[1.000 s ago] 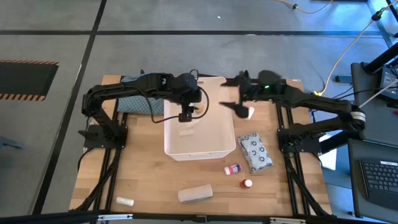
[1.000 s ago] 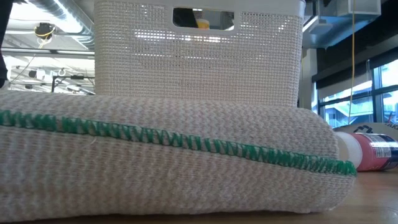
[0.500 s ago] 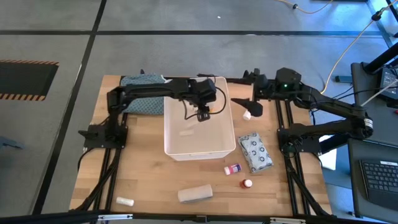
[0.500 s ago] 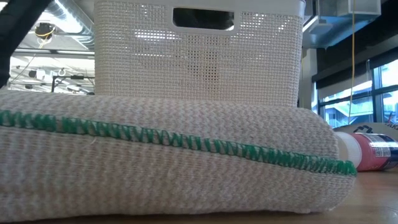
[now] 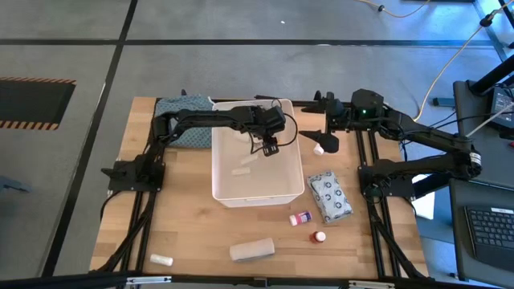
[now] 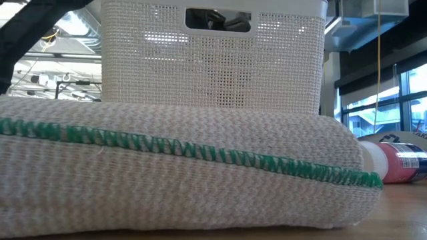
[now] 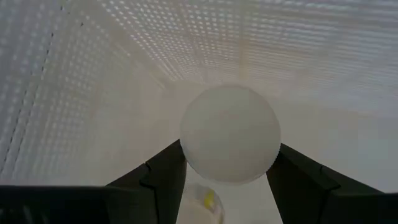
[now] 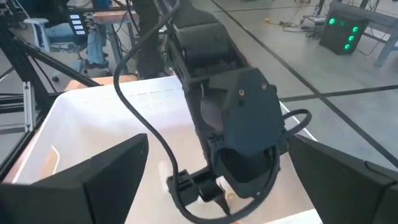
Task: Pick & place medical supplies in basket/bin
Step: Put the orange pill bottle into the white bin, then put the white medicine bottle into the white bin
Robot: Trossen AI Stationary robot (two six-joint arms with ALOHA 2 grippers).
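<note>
The white tub stands mid-table. My left gripper hangs inside its far right part, shut on a white round supply. My right gripper is open just outside the tub's right wall, its wide-apart fingers facing the left arm. A small white thing shows right at it; whether it touches, I cannot tell. A pale item lies on the tub's floor. On the table lie a grey-patterned packet, two small white-capped bottles, a beige roll and a white tube. My left gripper pinches the white round supply between its two fingers, one on each of its opposite sides. The fingers come from above, pointing down into the tub. The supply hangs clear above the tub's floor.
A teal-grey patterned cloth lies at the far left beside the tub. In the low view the beige roll fills the foreground, with the tub's handle slot behind it and a bottle at the right.
My left gripper has gone toward the table's right edge across the tub, carrying the white supply, from the tub's left part to its right part. My right gripper has drawn back a little toward the right, away from the tub's wall.
</note>
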